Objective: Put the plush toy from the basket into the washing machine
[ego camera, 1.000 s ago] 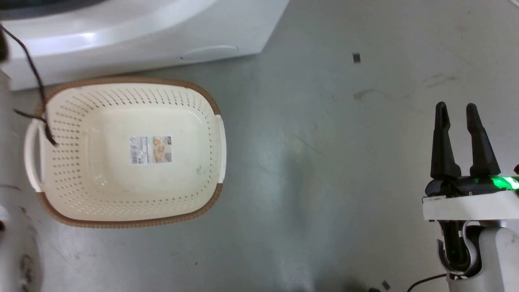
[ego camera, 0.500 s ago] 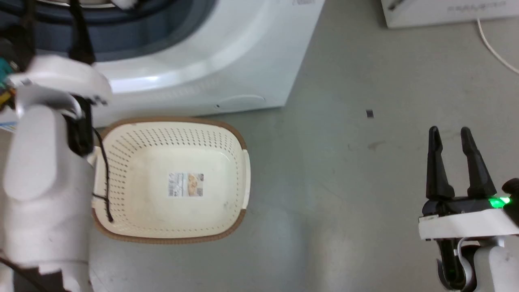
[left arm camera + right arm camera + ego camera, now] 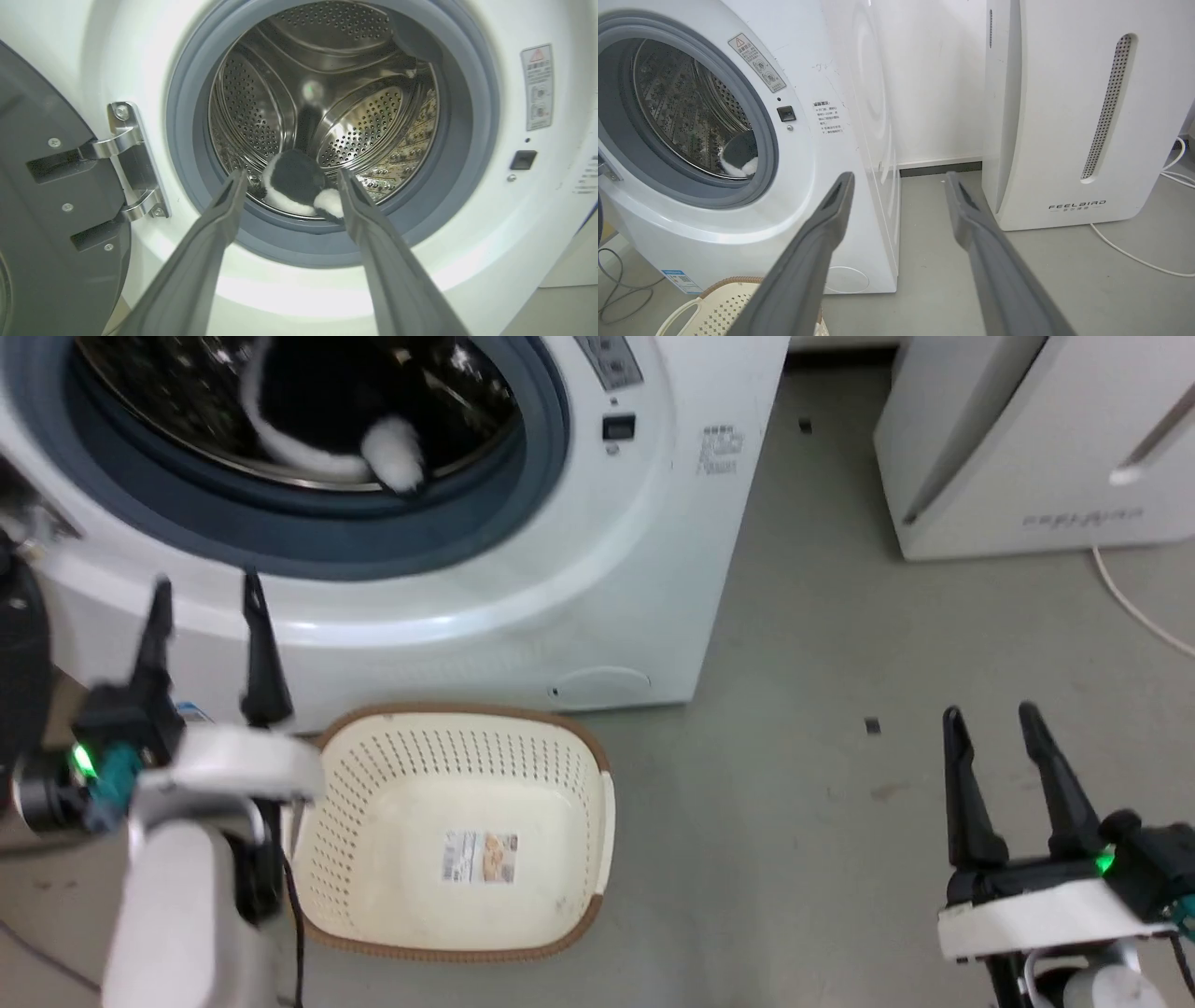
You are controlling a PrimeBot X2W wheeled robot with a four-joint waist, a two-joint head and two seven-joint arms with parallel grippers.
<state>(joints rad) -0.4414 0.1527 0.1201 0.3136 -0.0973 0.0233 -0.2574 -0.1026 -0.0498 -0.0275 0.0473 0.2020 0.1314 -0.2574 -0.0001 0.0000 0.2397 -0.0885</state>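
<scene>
The washing machine (image 3: 653, 569) stands with its door (image 3: 42, 210) swung open to the left and the steel drum (image 3: 327, 93) exposed; a white FEELBIRD appliance (image 3: 1064, 116) stands well apart on the right; the basket (image 3: 448, 711) sits on the floor just before the machine, with nothing in it but its paper label (image 3: 481, 857).

The plush toy (image 3: 293, 177) lies inside the drum, low and at the front, one white paw (image 3: 328, 201) close behind the grey gasket (image 3: 472, 116).

The left gripper (image 3: 206, 584) is outside the porthole, fingers spread wide and holding nothing; the right gripper (image 3: 990, 712) hangs over bare floor, likewise parted and unladen.

Assessment: the deposit step appears complete; the next move calls only for drawing the left arm clear of the opening, and for confirming the paw does not overhang the gasket lip.
</scene>
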